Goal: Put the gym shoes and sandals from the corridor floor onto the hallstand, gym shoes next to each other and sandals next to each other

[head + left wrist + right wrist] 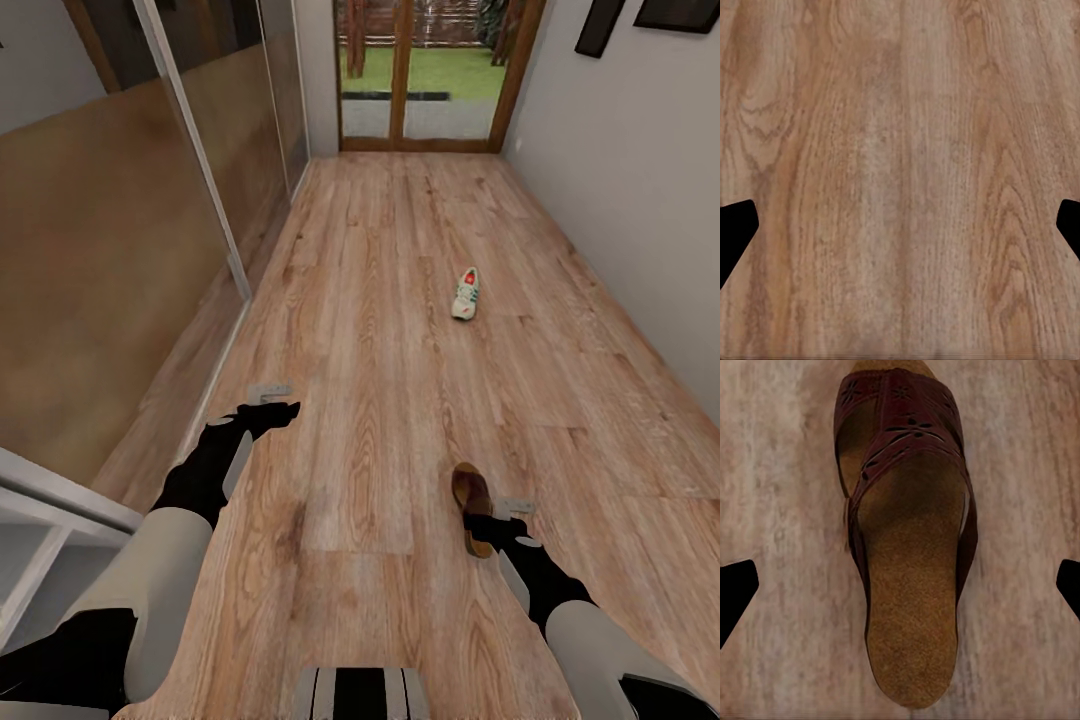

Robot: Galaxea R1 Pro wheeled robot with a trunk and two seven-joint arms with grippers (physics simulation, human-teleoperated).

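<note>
One dark brown sandal [471,497] with a tan footbed lies on the wood-plank corridor floor [380,300], near the robot on the right. My right gripper [505,517] hangs over its heel end. In the right wrist view the sandal [911,585] lies flat below the open right gripper [900,585], whose fingertips [735,589] stand wide apart on either side without touching it. One white gym shoe [465,293] with green stripes and a red tongue lies farther down the corridor. My left gripper [275,402] is open over bare floor [900,150]. The other gym shoe and sandal are out of view.
Tall glass sliding panels [150,200] line the left side. A grey wall [640,200] runs along the right. A wood-framed glass door [430,70] closes the far end. The corner of a white shelved unit [40,510] shows at lower left; I cannot tell whether it is the hallstand.
</note>
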